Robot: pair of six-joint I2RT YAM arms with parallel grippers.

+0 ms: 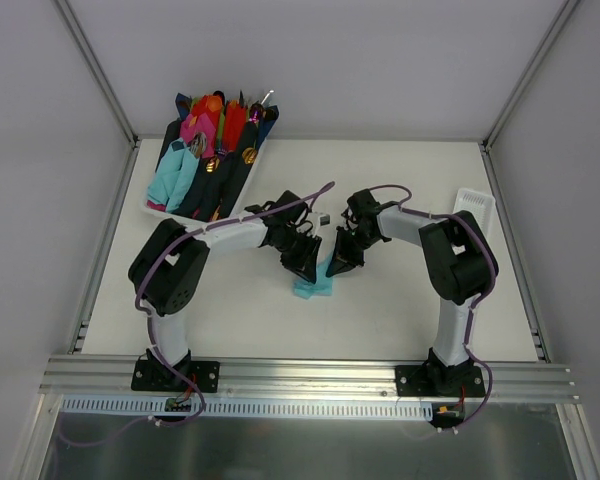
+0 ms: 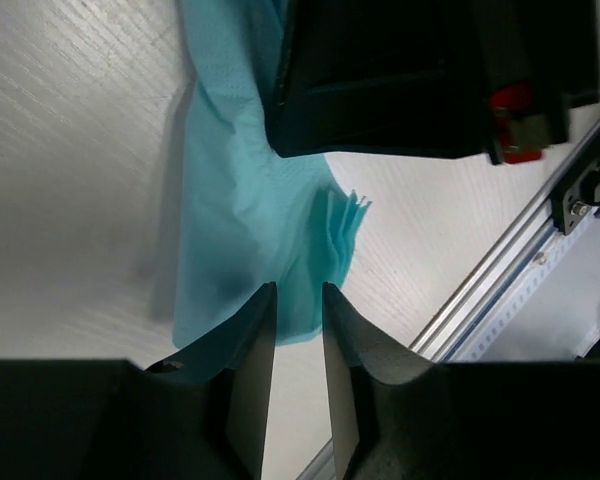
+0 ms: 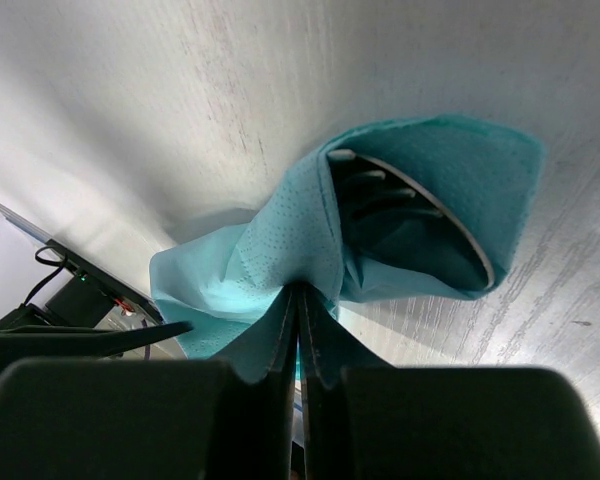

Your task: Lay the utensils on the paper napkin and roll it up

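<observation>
1. Plainly, the right gripper was clamped on a raised fold of the napkin, its fingers pressed together with teal paper between them.
2. The utensils lay inside the napkin's open pocket. Fork tines and a slim metal edge showed at its mouth.
3. The bundle sat mid-table, between the two grippers.
4. The left gripper had its fingers a narrow gap apart, tips at the napkin's edge. Nothing was visibly pinched between them.
5. Judgement: the roll was begun but loose, with the pocket gaping.
   - To do it well, the right pinch would carry the fold over the metal.
   - Meanwhile the left gripper would steady the bundle, so nothing slid out of the open mouth.
6. The paper looked thin and creased. A slow pull along the fold seemed safer than a tug, which might tear it.
7. Edges: in the left wrist view a layered corner fanned out toward the rail. It probably needed tucking under before the last turn.
8. Room:
   - Bare table showed near and right of the bundle.
   - The tray at far left was well apart from the work.
   - The basket at far right was also well apart.
9. The tight spot was the two grippers themselves, just beside each other over the napkin. Contact between them looked like the main risk.
</observation>
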